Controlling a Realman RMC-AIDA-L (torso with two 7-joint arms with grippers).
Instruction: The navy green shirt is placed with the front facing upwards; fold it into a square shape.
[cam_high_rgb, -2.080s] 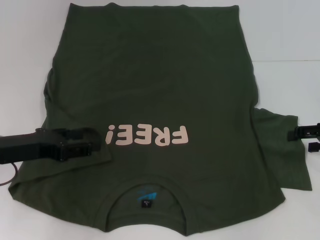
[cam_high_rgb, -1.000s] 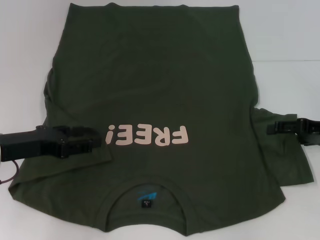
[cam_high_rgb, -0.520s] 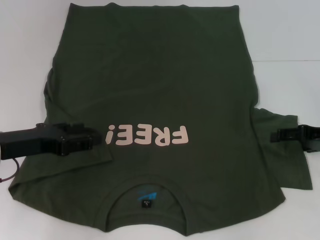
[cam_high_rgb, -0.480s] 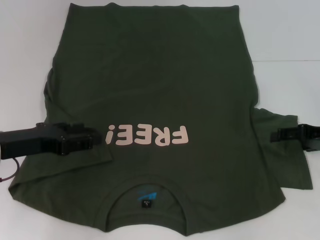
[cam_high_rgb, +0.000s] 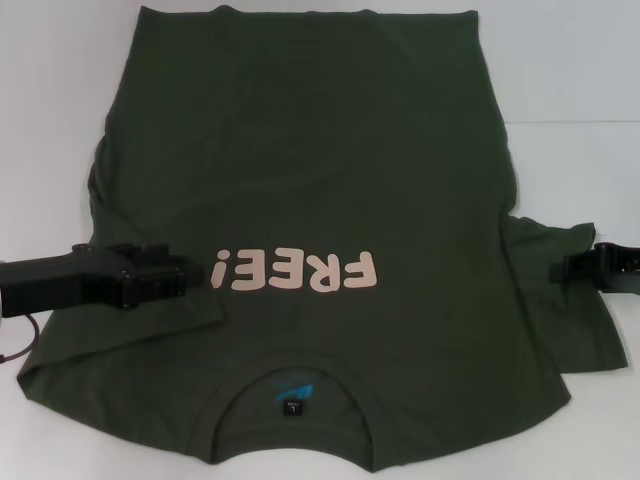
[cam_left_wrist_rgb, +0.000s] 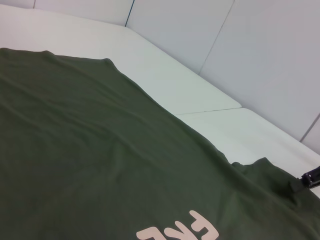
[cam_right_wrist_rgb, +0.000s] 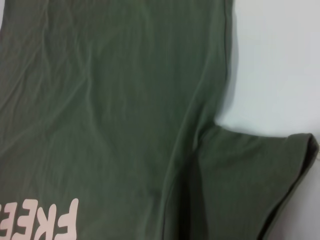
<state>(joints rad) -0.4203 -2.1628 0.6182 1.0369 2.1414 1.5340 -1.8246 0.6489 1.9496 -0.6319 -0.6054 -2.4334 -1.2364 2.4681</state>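
Head view: the shirt (cam_high_rgb: 310, 230) lies flat on the white worktop (cam_high_rgb: 580, 60), front up, collar nearest the robot, with the "FREE!" lettering (cam_high_rgb: 297, 270) just beyond the left gripper (cam_high_rgb: 182, 279). The left sleeve is already folded in over the body, and the left gripper rests on that fold much as it did a second ago; whether its fingers are apart or closed cannot be told. The right gripper (cam_high_rgb: 568, 268) has moved in over the right sleeve (cam_high_rgb: 565, 310) from the sleeve's outer edge and lowered, so that sleeve is probably the next fold; its fingers are about half open and closing, but a grip on cloth cannot be confirmed. Left wrist view: the shirt's front spreads ahead, and the right gripper (cam_left_wrist_rgb: 306, 179) shows far off at the sleeve. Right wrist view: the sleeve (cam_right_wrist_rgb: 250, 170) lies spread flat, unfolded, with no fingers visible.
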